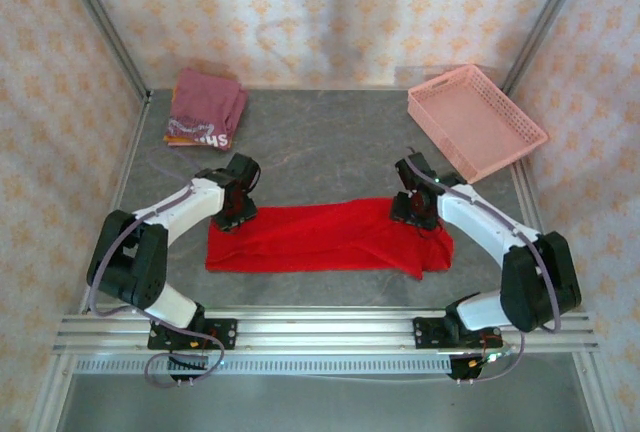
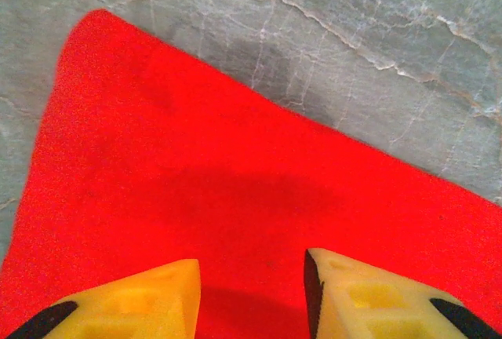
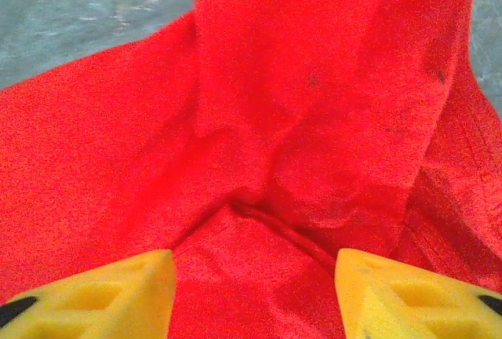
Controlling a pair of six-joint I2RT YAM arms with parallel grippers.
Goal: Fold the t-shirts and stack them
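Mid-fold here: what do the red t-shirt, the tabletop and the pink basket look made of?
The red t-shirt looks like soft matte knit cloth, judging by its creases and fuzzy weave. The tabletop is grey and stone-look with pale veins, perhaps a printed mat rather than marble. The pink basket is likely rigid plastic, given its moulded lattice.

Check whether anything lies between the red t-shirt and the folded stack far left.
Nothing visible: bare table separates the red t-shirt from the folded t-shirts; the pink basket sits far right.
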